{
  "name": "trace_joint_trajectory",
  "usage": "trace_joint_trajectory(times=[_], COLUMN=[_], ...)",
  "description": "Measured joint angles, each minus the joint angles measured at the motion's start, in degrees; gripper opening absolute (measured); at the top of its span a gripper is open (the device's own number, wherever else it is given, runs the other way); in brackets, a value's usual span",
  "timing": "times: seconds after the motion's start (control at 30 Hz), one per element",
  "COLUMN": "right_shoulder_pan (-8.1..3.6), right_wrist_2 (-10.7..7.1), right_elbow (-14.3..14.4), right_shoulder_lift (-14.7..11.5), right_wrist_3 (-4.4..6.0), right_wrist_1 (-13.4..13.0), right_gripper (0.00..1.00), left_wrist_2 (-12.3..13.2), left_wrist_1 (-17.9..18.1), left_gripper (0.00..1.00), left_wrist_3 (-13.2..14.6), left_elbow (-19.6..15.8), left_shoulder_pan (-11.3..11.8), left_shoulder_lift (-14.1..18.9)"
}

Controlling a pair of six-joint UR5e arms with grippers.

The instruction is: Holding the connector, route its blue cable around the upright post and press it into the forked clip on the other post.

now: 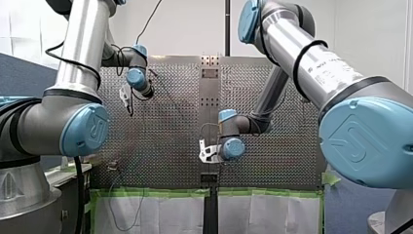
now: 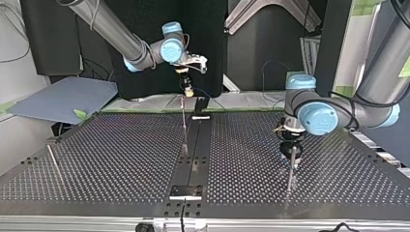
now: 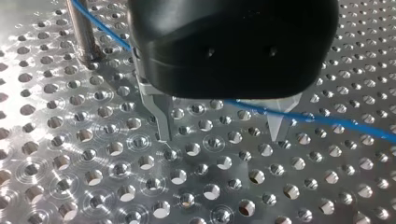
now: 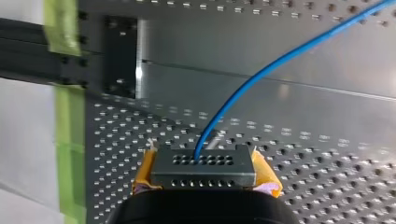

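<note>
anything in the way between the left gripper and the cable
Nothing visible. The cable runs from the post past the open left gripper, crossing one of its fingers, with only bare table beneath.

Bright, even light — perforated table (image 3: 116,154) glares white off the hole rims beside the post (image 3: 84,32) in the left wrist view, looks dark and matte along its centre strip (image 2: 193,150) in the top view — dark backdrop (image 2: 53,38) behind its far edge.
</note>
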Motion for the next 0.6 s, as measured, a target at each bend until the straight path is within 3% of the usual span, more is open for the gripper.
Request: trace_joint_trajectory(times=[0.23,0.6], right_shoulder_pan=[-0.39,-2.35], right_wrist_2=[1.62,3.04], right_elbow=[0.0,-0.1], right_shoulder_lift=[3.1,7.9], right_wrist_3=[0.11,0.45], right_wrist_1=[-2.4,-7.1], right_gripper=[0.00,0.00], left_wrist_2=[0.0,-0.1], left_wrist_1=[0.1,0.1], left_gripper=[1.00,1.00], left_wrist_3=[0.0,0.1], left_elbow=[0.0,0.0], left_shoulder_pan=[0.0,-0.2], left_shoulder_lift=[0.0,0.0])
